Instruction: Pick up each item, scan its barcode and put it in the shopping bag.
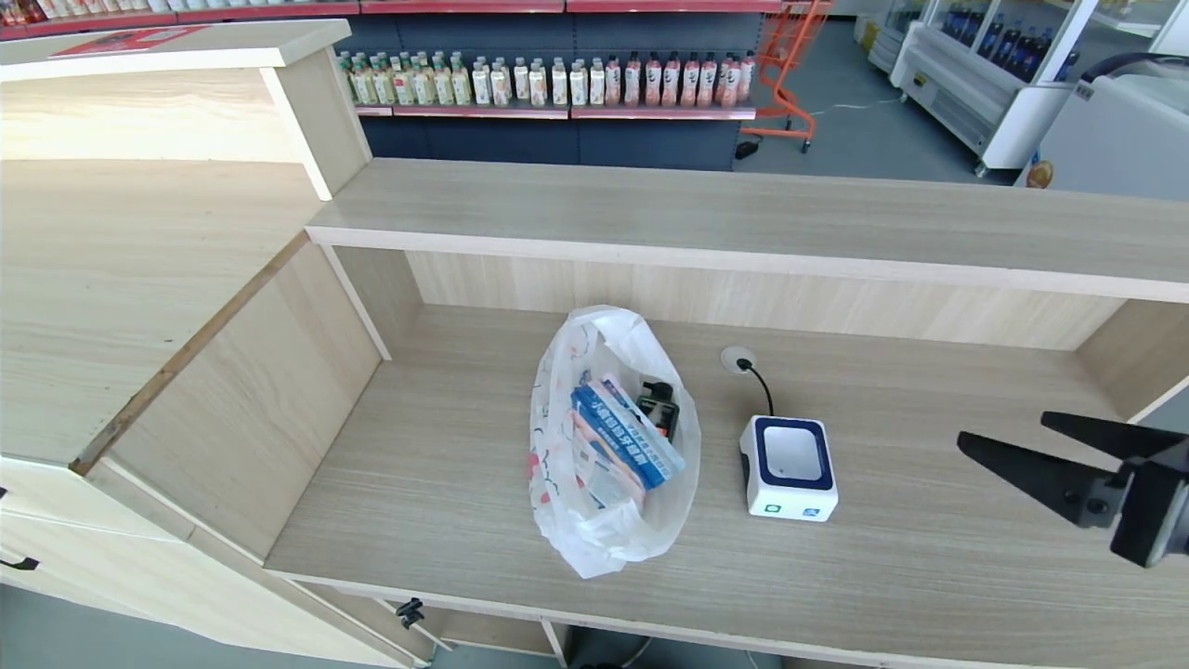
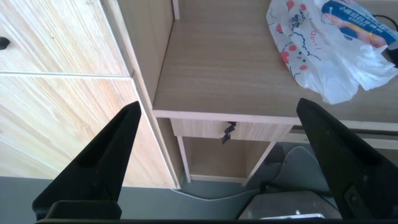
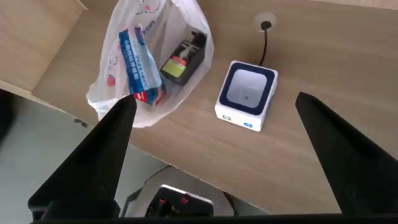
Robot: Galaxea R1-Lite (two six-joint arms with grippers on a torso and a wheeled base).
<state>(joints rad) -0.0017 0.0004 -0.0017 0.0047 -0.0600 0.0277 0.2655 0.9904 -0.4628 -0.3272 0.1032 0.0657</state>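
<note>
pale wooden checkout counter (image 1: 446, 483) — on it the white plastic shopping bag (image 1: 608, 539) lies slumped, mouth open, just beside the barcode scanner (image 1: 790, 465). a blue carton (image 1: 627, 432), a pink pack (image 1: 599, 465) and what looks like a dark bottle (image 1: 659, 409) sit inside. right gripper (image 1: 1003, 427) hovers to the right of the scanner, jaws spread, empty; left gripper (image 2: 219, 106) hangs low before the counter's front edge, also spread. the bag looks thin, floppy, slippery — i'd pinch its gathered rim.
</note>
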